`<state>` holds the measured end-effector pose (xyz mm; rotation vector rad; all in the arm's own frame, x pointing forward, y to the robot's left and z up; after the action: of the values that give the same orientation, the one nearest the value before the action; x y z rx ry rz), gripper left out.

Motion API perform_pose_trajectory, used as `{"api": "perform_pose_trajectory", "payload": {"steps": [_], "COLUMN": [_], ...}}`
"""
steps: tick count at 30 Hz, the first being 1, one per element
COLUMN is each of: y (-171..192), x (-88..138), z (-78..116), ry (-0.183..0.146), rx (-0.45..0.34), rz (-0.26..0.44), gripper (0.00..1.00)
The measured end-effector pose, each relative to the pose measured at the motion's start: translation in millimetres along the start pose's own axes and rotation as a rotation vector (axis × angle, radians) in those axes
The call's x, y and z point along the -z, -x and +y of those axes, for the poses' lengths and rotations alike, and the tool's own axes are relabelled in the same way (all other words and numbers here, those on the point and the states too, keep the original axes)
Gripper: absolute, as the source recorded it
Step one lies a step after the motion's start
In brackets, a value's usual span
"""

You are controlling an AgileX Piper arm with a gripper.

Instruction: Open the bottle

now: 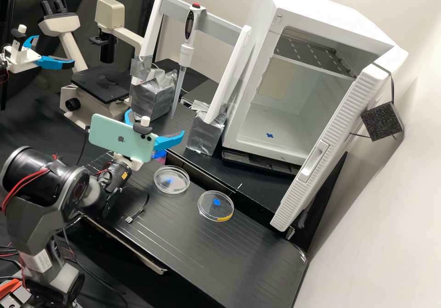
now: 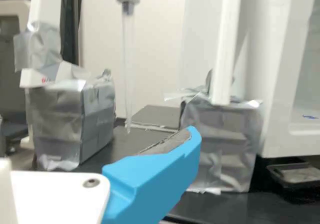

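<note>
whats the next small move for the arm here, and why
I'd probably tip the wrist down a little, without closing the jaws, to look over the bench before any grasp. The jaws stand apart with nothing gripped, and they face the hanging pipette and a silver-wrapped block, neither a bottle to open. The petri dishes lie lower, on the bench.

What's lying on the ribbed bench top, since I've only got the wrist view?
Observer: Two clear Petri dishes: one nearer the arm, another with a yellow patch at its edge.
Operator: And how do the jaws stand?
Observer: Spread apart, beyond a mint-green phone as the high view sees them.
Operator: What tops the upright electronic pipette?
Observer: A red button.
</note>
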<state>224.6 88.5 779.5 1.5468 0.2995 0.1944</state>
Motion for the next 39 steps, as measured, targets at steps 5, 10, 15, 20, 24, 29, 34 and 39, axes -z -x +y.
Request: {"api": "perform_pose_trajectory", "payload": {"steps": [5, 10, 15, 20, 24, 29, 34, 39], "y": [-3, -6, -7, -7, -11, -12, -13, -14], "x": [-4, -6, -8, -10, -11, -12, -17, -18], "z": [-11.6, -16.9, -17.7, -19.8, -21.2, -20.1, -19.7, -21.0], "ry": [0.006, 0.016, 0.015, 0.015, 0.015, 0.016, 0.019, 0.02], "rx": [0.044, 0.061, 0.062, 0.069, 0.071, 0.065, 0.061, 0.065], "rz": [-0.019, -0.031, -0.037, -0.047, -0.049, -0.056, -0.072, -0.075], "gripper": [1.0, 1.0, 0.0, 0.0, 0.0, 0.0, 0.0, 0.0]}}
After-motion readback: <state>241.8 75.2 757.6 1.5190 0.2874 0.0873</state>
